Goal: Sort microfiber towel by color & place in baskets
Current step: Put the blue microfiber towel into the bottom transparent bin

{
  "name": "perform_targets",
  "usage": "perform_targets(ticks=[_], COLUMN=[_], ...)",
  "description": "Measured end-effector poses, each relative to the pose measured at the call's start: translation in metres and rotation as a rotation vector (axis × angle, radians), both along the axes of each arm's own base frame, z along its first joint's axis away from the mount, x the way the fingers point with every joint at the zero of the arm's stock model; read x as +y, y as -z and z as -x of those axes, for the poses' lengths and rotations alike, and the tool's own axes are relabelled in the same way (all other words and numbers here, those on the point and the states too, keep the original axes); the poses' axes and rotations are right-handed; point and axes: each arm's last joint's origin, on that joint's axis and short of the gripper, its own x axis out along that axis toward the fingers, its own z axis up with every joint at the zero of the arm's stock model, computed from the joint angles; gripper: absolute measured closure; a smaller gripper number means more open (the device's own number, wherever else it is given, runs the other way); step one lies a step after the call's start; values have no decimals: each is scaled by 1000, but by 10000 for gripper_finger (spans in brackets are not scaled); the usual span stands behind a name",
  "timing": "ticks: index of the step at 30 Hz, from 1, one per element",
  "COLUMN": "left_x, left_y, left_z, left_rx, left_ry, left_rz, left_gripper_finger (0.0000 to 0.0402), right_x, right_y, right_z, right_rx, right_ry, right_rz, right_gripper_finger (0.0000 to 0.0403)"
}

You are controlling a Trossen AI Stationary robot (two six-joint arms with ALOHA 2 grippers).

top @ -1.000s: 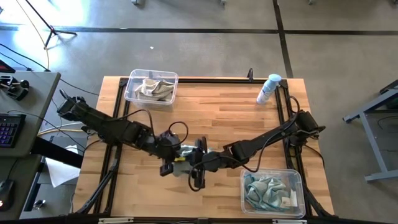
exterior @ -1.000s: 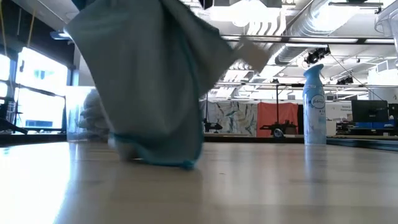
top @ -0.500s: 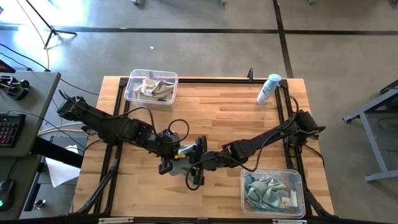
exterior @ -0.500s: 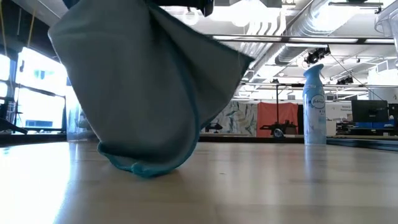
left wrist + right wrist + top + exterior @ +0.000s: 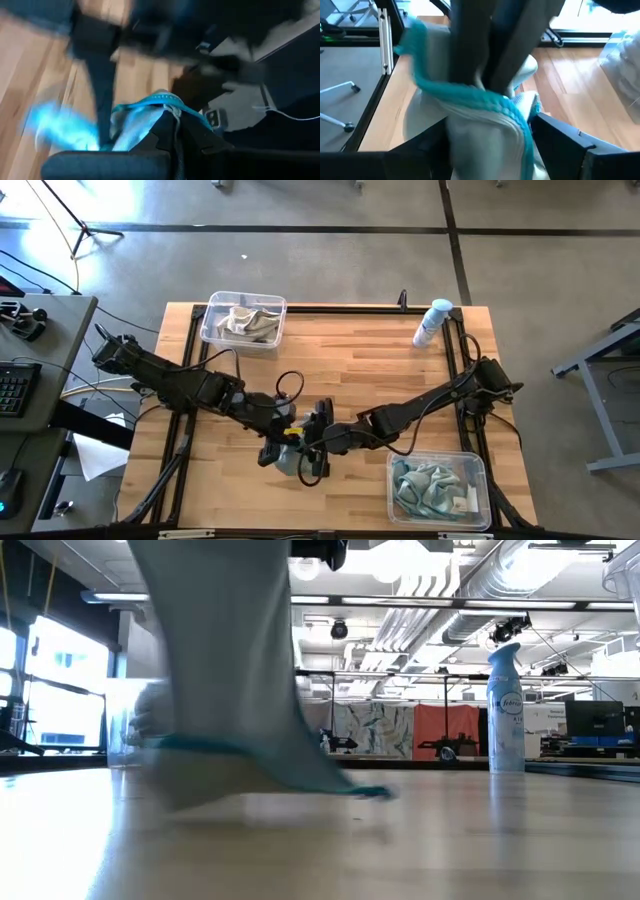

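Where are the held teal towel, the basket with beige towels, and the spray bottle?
teal towel [image 5: 230, 690]: low view, middle of the hanging cloth.
basket with beige towels [image 5: 210, 330]: high view, left rim of the clear tub.
spray bottle [image 5: 505, 715]: low view, white body under the blue cap.

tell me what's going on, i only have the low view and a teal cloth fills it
Observer: Both arms meet mid-table; the left tool and right tool grip one teal towel.
Operator: where are the bins
Observer: A clear basket at the near right corner holds teal towels; the far-left basket holds beige ones.
Operator: anything loose
Observer: Only a spray bottle lying at the far right.
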Motion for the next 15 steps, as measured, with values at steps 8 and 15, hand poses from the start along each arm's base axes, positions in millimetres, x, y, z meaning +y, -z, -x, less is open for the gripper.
perform_targets(ticks=[8,15], left_x=[6,15], left_y=[-7,-6], left_z=[-7,-10], left_rx=[-93,-61], left_ry=[3,-71], left_rz=[-8,55], left_gripper_finger=[400,371], right_x=[0,0], right_y=[5,11], right_z=[3,7], right_rx=[58,149], right_ry=[20,-1], right_rz=[-56,-135], right_gripper_finger=[218,389])
